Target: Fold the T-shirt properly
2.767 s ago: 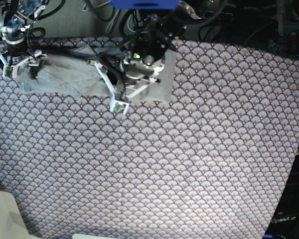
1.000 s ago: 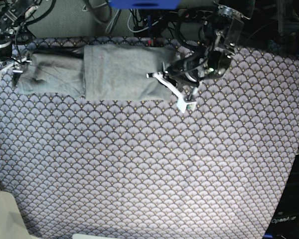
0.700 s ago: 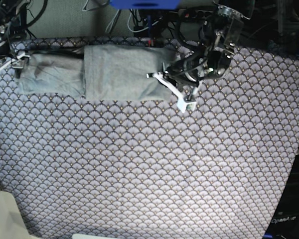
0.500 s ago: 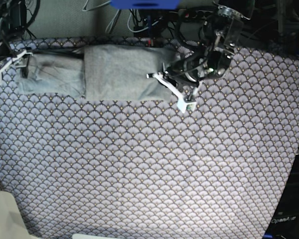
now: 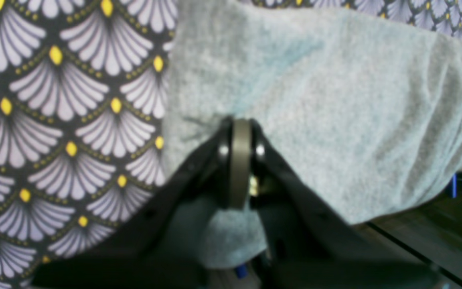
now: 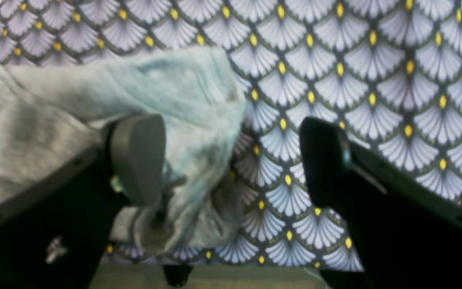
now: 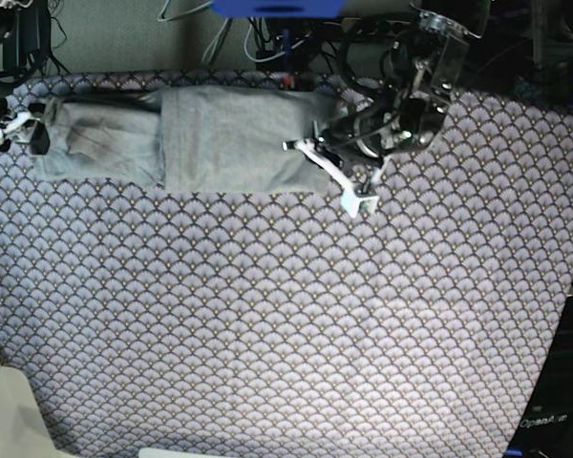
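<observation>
The light grey T-shirt (image 7: 220,138) lies folded into a long band along the table's far edge, a doubled layer on its right part. My left gripper (image 7: 301,148) is at the shirt's right end, and its pads (image 5: 239,160) are pressed together against the fabric edge (image 5: 335,100); no cloth shows between them. At the shirt's left end my right gripper (image 7: 14,129) stands wide open (image 6: 231,160). One of its pads (image 6: 136,156) is over the rumpled shirt corner (image 6: 191,92) and the other is over the tablecloth.
A purple-grey scallop-patterned cloth (image 7: 286,315) covers the whole table. Cables and dark equipment (image 7: 267,38) crowd the space behind the far edge. A pale object (image 7: 0,410) sits at the front left corner.
My right gripper has opened wider at the shirt's left end, but its arm has stayed nearly in place. The left arm has moved from the shirt's middle to its right end.
</observation>
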Controlling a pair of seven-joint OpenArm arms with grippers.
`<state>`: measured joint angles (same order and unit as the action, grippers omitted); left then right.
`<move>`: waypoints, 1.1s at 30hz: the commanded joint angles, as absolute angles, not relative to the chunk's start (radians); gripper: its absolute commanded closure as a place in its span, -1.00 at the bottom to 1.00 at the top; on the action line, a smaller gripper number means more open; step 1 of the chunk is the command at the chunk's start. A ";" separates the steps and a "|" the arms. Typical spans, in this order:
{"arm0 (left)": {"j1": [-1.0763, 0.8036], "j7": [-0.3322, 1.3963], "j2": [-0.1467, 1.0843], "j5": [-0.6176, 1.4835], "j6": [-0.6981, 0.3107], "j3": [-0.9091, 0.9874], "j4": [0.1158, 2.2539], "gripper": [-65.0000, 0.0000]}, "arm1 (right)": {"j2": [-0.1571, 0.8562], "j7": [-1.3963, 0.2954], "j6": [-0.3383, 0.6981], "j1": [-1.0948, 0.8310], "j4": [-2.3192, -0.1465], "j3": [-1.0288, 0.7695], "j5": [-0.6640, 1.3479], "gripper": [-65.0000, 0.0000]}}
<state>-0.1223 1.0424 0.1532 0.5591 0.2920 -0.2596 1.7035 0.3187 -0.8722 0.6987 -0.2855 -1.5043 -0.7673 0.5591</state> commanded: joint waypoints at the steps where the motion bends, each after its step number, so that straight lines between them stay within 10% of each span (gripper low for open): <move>1: -0.113 1.036 0.156 0.559 0.294 -0.257 1.722 1.00 | 0.338 -0.851 0.698 -0.278 -1.518 -0.776 0.581 -0.63; 33: -0.116 1.041 0.173 0.567 0.297 -0.254 1.808 1.00 | 0.300 -0.759 0.698 -0.288 -1.395 -0.653 0.578 -0.62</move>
